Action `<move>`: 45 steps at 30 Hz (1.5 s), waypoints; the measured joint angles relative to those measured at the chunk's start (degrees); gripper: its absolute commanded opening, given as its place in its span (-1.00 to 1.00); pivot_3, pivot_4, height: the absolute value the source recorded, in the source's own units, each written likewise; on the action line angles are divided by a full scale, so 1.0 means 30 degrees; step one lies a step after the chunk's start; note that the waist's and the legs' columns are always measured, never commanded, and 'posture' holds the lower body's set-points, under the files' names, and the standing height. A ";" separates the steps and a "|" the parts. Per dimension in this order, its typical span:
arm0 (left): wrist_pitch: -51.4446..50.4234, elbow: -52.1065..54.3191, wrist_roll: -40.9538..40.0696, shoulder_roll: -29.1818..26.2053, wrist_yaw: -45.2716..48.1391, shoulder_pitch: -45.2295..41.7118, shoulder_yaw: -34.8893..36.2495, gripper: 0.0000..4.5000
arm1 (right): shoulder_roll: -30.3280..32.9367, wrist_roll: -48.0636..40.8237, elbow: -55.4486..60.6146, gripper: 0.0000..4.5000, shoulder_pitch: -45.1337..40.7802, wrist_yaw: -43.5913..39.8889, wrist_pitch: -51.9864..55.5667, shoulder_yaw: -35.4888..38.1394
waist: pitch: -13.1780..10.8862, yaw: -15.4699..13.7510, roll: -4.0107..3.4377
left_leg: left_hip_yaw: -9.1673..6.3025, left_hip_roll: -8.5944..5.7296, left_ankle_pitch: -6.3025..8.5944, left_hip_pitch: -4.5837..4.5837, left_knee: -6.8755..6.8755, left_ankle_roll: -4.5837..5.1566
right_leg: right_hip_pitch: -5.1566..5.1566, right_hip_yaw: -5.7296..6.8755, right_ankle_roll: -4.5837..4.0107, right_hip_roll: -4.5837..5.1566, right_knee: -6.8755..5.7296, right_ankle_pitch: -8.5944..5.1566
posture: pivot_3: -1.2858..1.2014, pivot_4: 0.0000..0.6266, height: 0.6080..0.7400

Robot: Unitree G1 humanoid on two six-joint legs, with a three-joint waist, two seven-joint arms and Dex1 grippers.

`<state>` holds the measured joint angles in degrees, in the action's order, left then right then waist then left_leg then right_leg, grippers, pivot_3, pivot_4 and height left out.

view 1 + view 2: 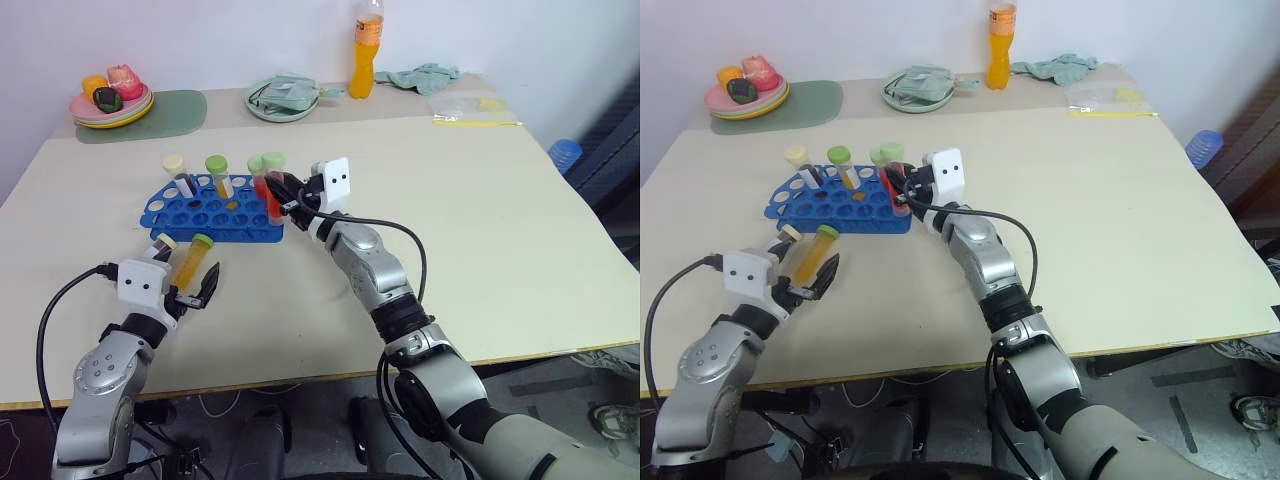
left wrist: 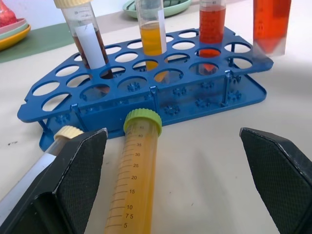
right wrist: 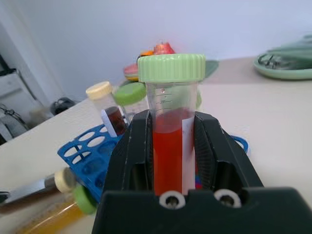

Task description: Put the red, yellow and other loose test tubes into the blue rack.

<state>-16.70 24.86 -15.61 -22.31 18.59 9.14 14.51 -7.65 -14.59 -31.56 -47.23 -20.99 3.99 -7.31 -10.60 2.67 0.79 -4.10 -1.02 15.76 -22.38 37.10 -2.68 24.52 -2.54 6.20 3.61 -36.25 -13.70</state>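
Right wrist view is showing the right end effector (image 3: 174, 161) pinching the red tube (image 3: 171, 122) upright over the blue rack (image 1: 215, 210), needing lowering into a hole, while the left end effector (image 1: 190, 290) is waiting spread wide.

— Was any writing legible?

— Only a printed scale on the yellow tube (image 2: 134, 185) at the lower middle of the left wrist frame: 5, 7.5, 10, 15, 20, 25, 30, 35, 40, rising toward its green cap.

— Anything on the red tube (image 3: 171, 141)?

— Faint graduation marks under its cap, too blurred to read. Its white label strip looked blank.
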 measured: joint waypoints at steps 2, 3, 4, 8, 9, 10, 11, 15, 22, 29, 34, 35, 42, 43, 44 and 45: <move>-0.0001 0.0000 -0.0003 0.0000 0.0005 0.0042 0.0001 1.00 | -0.0018 0.0123 -0.0435 -0.69 -0.0179 -0.0038 -0.0427 -0.0187 | 0.0000 -0.0014 0.0000 | -0.0001 0.0000 0.0000 0.0001 0.0001 0.0000 | 0.0000 0.0001 0.0000 0.0000 -0.0001 0.0000 | 0.03 -0.52 1.00; -0.0004 0.0002 -0.0004 0.0003 0.0009 0.0058 0.0000 1.00 | -0.0030 0.0138 -0.0633 -0.69 -0.0283 -0.0056 -0.0591 -0.0263 | 0.0000 -0.0015 -0.0001 | -0.0001 0.0000 0.0000 0.0000 0.0002 0.0000 | 0.0000 0.0001 0.0000 0.0000 -0.0001 0.0000 | 0.03 -0.52 1.00; -0.0011 0.0002 -0.0005 0.0005 0.0011 0.0080 -0.0001 1.00 | -0.0060 0.0167 -0.0904 -0.69 -0.0496 -0.0070 -0.0710 -0.0310 | 0.0000 -0.0015 -0.0001 | -0.0001 0.0000 0.0000 0.0000 0.0002 0.0000 | 0.0000 0.0001 0.0000 0.0001 -0.0002 0.0000 | 0.03 -0.52 1.00; -0.0053 0.0007 -0.0005 0.0038 0.0029 0.0142 -0.0046 1.00 | -0.0295 0.0378 -0.1851 -0.69 -0.1300 -0.0115 -0.1175 -0.0638 | -0.0001 -0.0015 -0.0003 | -0.0003 0.0000 0.0000 0.0000 0.0000 0.0000 | 0.0000 0.0001 0.0000 0.0000 -0.0001 0.0000 | 0.03 -0.52 1.00; -0.0057 0.0014 -0.0005 0.0044 0.0033 0.0157 -0.0057 1.00 | -0.0385 0.0483 -0.2123 -0.69 -0.1520 -0.0101 -0.1320 -0.0700 | -0.0002 -0.0014 -0.0003 | -0.0003 0.0000 0.0000 0.0000 0.0001 0.0000 | 0.0000 0.0001 0.0000 0.0000 -0.0001 0.0000 | 0.03 -0.52 1.00; -0.0063 0.0026 -0.0005 0.0055 0.0041 0.0171 -0.0072 1.00 | -0.0465 0.0607 -0.2362 -0.69 -0.1706 -0.0083 -0.1444 -0.0779 | -0.0001 -0.0014 -0.0003 | -0.0002 0.0000 0.0000 0.0000 0.0000 0.0000 | 0.0000 0.0001 0.0000 0.0000 -0.0001 0.0000 | 0.03 -0.52 1.00; -0.0065 0.0050 -0.0005 0.0065 0.0045 0.0192 -0.0076 1.00 | -0.0510 0.0693 -0.2523 -0.69 -0.1815 -0.0073 -0.1522 -0.0846 | -0.0002 -0.0014 -0.0003 | -0.0003 0.0000 0.0000 0.0000 0.0000 0.0000 | 0.0000 0.0001 -0.0001 0.0000 -0.0001 0.0000 | 0.03 -0.52 1.00; -0.0089 0.0237 -0.0005 0.0141 0.0033 0.0451 -0.0079 1.00 | -0.0627 0.0951 -0.3705 -0.69 -0.2146 -0.0007 -0.2145 -0.0981 | -0.0001 -0.0027 -0.0003 | -0.0001 -0.0003 0.0000 0.0000 0.0002 0.0000 | -0.0002 0.0000 0.0000 0.0007 0.0000 0.0000 | 0.03 -0.52 1.00; -0.0108 0.0451 0.0001 0.0177 0.0005 0.0473 -0.0102 1.00 | -0.0729 0.1622 -0.5116 -0.69 -0.2433 0.0188 -0.3361 -0.1012 | -0.0003 -0.0015 -0.0007 | -0.0004 -0.0001 0.0000 0.0002 0.0001 -0.0001 | -0.0003 0.0000 -0.0001 0.0001 -0.0001 0.0000 | 0.03 -0.52 1.00; -0.0102 0.0452 0.0026 0.0189 -0.0009 0.0471 -0.0103 1.00 | -0.0729 0.2422 -0.5769 -0.69 -0.2428 0.0472 -0.4522 -0.1322 | -0.0003 -0.0032 -0.0007 | -0.0007 -0.0002 -0.0003 0.0004 0.0005 -0.0005 | -0.0007 0.0001 -0.0001 0.0001 -0.0006 0.0000 | 0.03 -0.52 1.00; -0.0100 0.0452 0.0029 0.0190 -0.0013 0.0464 -0.0103 1.00 | -0.0661 0.3014 -0.5844 -0.69 -0.2160 0.0038 -0.5255 -0.1763 | -0.0004 -0.0012 -0.0008 | -0.0011 -0.0002 -0.0003 0.0006 0.0003 -0.0005 | -0.0006 0.0001 -0.0002 -0.0002 -0.0007 0.0000 | 0.03 -0.52 1.00; -0.0100 0.0453 0.0029 0.0192 -0.0014 0.0465 -0.0103 1.00 | -0.0624 0.3029 -0.5806 -0.69 -0.2013 -0.0106 -0.5317 -0.1772 | -0.0004 -0.0012 -0.0008 | -0.0011 -0.0002 -0.0003 0.0005 0.0003 -0.0005 | -0.0007 0.0001 -0.0002 -0.0002 -0.0007 0.0000 | 0.03 -0.52 1.00; -0.0100 0.0459 0.0031 0.0195 -0.0031 0.0473 -0.0099 1.00 | -0.0243 0.2891 -0.5204 0.40 -0.1167 -0.1008 -0.5143 -0.1722 | -0.0004 -0.0034 -0.0008 | -0.0010 -0.0002 -0.0003 0.0005 0.0002 -0.0005 | -0.0007 0.0001 -0.0002 0.0001 -0.0005 0.0000 | 0.03 -0.52 1.00; -0.0100 0.0459 0.0031 0.0195 -0.0032 0.0485 -0.0095 1.00 | -0.0180 0.2878 -0.5129 0.61 -0.1015 -0.1055 -0.5037 -0.1686 | -0.0004 -0.0037 -0.0008 | -0.0010 -0.0003 -0.0003 0.0005 0.0003 -0.0005 | -0.0007 0.0001 -0.0002 0.0002 -0.0005 0.0000 | 0.03 -0.52 1.00; -0.0099 0.0463 0.0031 0.0194 -0.0031 0.0484 -0.0095 1.00 | -0.0106 0.2837 -0.4913 0.83 -0.0808 -0.1112 -0.4953 -0.1571 | -0.0004 -0.0041 -0.0008 | -0.0010 -0.0003 -0.0003 0.0004 0.0003 -0.0005 | -0.0007 0.0001 -0.0001 0.0002 -0.0005 0.0000 | 0.03 -0.52 1.00; -0.0100 0.0468 0.0031 0.0194 -0.0032 0.0490 -0.0090 1.00 | -0.0051 0.2721 -0.4637 0.99 -0.0611 -0.1173 -0.4879 -0.1424 | -0.0005 -0.0036 -0.0009 | -0.0011 -0.0003 -0.0003 0.0004 0.0003 -0.0005 | -0.0007 0.0000 -0.0001 0.0002 -0.0005 0.0000 | 0.03 -0.52 1.00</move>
<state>-17.00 26.26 -15.51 -21.73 18.50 10.62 14.24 -7.80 -6.43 -45.47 -49.06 -24.51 -10.65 -11.58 -10.62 2.56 0.77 -4.13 -1.02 15.75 -22.37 37.11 -2.70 24.50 -2.54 6.20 3.61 -36.26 -13.70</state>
